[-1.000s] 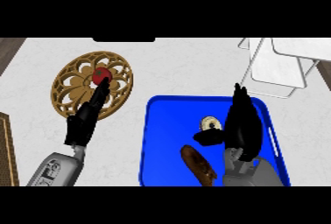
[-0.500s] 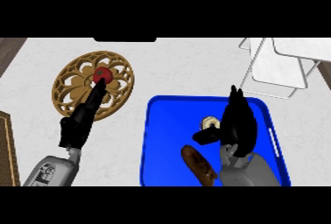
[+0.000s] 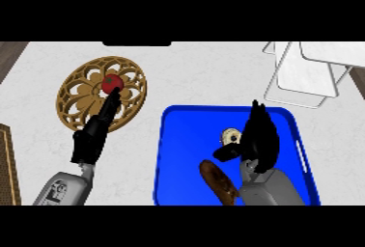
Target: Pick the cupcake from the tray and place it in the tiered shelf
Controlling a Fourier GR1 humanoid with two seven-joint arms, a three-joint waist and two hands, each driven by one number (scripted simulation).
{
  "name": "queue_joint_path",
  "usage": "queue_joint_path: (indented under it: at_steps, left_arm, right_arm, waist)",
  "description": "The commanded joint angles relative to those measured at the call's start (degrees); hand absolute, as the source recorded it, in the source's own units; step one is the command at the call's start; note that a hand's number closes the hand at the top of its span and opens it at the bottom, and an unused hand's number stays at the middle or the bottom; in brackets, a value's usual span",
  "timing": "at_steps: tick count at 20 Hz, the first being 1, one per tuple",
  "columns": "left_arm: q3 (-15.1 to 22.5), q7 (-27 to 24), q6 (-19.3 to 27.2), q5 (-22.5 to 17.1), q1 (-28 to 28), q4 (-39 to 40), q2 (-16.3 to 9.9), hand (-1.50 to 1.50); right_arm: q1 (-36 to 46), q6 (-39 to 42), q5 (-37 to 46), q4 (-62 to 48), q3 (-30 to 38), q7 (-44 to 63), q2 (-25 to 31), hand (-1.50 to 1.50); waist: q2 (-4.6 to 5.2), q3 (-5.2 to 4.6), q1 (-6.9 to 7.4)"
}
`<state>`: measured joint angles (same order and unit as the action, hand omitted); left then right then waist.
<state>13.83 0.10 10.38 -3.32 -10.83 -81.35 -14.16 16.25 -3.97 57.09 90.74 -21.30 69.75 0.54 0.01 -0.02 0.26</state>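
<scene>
The cupcake [image 3: 230, 136], pale and round as I look down on it, sits in the middle of the blue tray [image 3: 184, 144]. My right hand [image 3: 260, 137] stands over the tray just right of the cupcake. Its fingers point straight away from me, and its thumb [image 3: 227, 153] reaches left along the cupcake's near side. The hand is open and nothing is lifted. The white tiered shelf [image 3: 306, 72] stands at the back right of the counter. My left hand [image 3: 91, 141] rests open at the left, fingers stretched over a wooden trivet.
A round carved wooden trivet [image 3: 82, 96] lies at the back left with a red fruit [image 3: 112, 83] on it. A brown pastry [image 3: 217, 181] lies in the tray's near part, beside my right forearm. A wooden edge shows at the far left.
My right hand has drawn slightly closer to the cupcake, its fingers more together. The cupcake, the tray and the left hand have barely moved.
</scene>
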Motion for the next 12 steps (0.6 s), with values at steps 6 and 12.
queue_joint_path:
  at_steps: [6, 12]
  left_arm:
    - [-3.01, 1.27, -3.12, -1.05, -2.74, 0.81, -1.07, 0.0]
    - [-1.26, 0.51, -0.74, 2.13, -1.93, 2.15, 2.24, 0.0]
  right_arm:
    - [2.66, -6.44, -2.48, -6.79, -0.57, 9.25, -0.52, -1.5]
    - [1.5, -8.13, -2.52, -7.18, -3.83, 10.23, -0.52, -1.5]
  waist:
    - [0.07, 0.01, 0.15]
    - [0.02, 0.0, -0.14]
